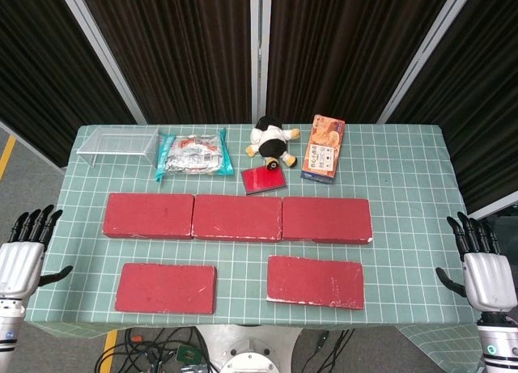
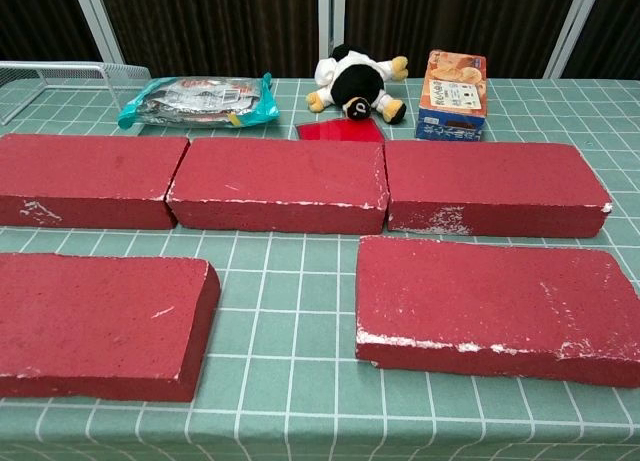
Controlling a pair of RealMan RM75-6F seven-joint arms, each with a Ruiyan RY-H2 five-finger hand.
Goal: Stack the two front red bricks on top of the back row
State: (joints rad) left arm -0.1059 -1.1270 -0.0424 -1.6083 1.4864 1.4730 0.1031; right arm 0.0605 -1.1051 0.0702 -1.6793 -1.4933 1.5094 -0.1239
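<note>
Three red bricks lie end to end as the back row: left (image 1: 149,215) (image 2: 90,179), middle (image 1: 236,218) (image 2: 280,184) and right (image 1: 327,219) (image 2: 492,188). Two more red bricks lie flat in front: the front left brick (image 1: 166,288) (image 2: 98,321) and the front right brick (image 1: 316,281) (image 2: 498,306). My left hand (image 1: 23,258) hangs off the table's left edge, fingers spread, holding nothing. My right hand (image 1: 482,268) hangs off the right edge, also spread and empty. Neither hand shows in the chest view.
Behind the row lie a clear wire rack (image 1: 117,145), a foil snack bag (image 1: 193,154), a small red card (image 1: 263,180), a panda plush (image 1: 273,141) and an orange snack box (image 1: 324,147). A green grid mat (image 1: 405,179) covers the table.
</note>
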